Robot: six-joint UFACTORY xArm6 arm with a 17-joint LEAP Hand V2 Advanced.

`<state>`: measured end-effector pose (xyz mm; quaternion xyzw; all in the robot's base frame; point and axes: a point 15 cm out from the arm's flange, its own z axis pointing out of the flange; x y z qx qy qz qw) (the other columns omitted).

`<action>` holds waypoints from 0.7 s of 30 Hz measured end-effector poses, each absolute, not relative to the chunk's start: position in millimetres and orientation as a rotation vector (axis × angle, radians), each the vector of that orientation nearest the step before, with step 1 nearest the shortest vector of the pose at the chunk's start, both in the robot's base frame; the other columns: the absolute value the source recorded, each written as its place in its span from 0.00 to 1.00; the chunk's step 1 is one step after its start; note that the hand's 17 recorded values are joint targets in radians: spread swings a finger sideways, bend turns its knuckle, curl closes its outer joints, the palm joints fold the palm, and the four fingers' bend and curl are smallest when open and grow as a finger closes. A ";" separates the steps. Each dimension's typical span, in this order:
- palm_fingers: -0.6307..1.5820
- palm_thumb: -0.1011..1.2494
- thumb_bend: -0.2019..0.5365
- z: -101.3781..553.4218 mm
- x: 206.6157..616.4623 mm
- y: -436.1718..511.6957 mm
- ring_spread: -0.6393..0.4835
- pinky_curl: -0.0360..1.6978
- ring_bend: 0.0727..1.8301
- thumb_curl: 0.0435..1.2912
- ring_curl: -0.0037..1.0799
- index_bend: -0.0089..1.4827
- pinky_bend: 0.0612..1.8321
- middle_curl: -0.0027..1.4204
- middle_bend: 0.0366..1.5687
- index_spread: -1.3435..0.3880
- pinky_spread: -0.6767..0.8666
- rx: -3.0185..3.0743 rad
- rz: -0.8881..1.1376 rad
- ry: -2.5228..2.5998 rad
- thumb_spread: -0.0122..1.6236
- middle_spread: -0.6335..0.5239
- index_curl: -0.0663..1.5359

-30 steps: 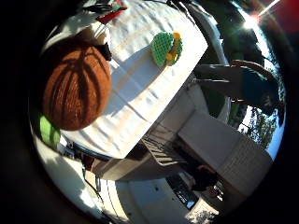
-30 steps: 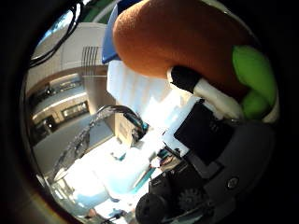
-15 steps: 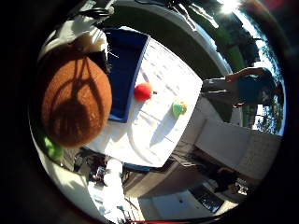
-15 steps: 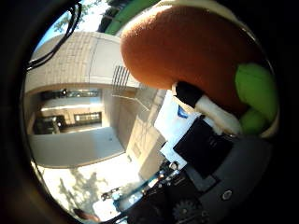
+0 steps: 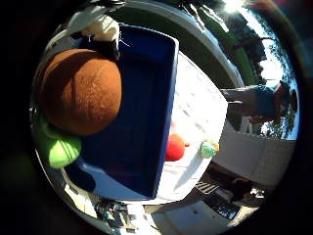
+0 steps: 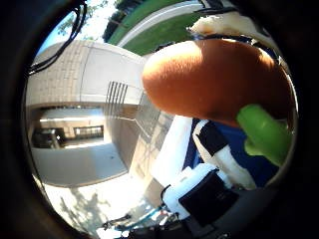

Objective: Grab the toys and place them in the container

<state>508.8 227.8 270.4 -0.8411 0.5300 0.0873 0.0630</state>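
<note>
Tabletop (image 5: 195,105) at frame centre-right carries the blue bin (image 5: 142,132), open beneath the palm for a drop. Hand (image 6: 219,154) curls round the brown toy (image 5: 80,90), upper left. Red toy (image 5: 175,148) and green toy (image 5: 209,148) wait beside the bin.

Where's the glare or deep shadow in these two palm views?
Little finger side view: sun flare near the edge, blue container interior shadowed, brown plush toy sunlit. Thumb side view: pavement washed out, the toy's underside dark beside the hand.
</note>
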 end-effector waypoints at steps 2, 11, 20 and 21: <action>0.21 0.63 0.24 278.7 517.4 224.7 0.81 0.33 0.28 0.34 0.39 0.36 0.47 0.39 0.11 0.55 0.71 -2.525 0.240 1.602 0.73 0.57 0.19; 0.25 0.64 0.24 324.5 527.2 196.5 0.85 0.25 0.19 0.32 0.31 0.21 0.36 0.27 0.06 0.54 0.74 -2.449 0.166 1.630 0.72 0.62 0.19; 0.27 0.63 0.24 389.4 506.8 130.7 0.84 0.22 0.17 0.31 0.30 0.15 0.32 0.22 0.07 0.54 0.75 -2.359 0.088 1.684 0.72 0.62 0.20; 0.27 0.63 0.24 390.6 501.0 118.0 0.84 0.22 0.17 0.31 0.30 0.15 0.32 0.22 0.07 0.54 0.75 -2.352 0.091 1.702 0.72 0.62 0.20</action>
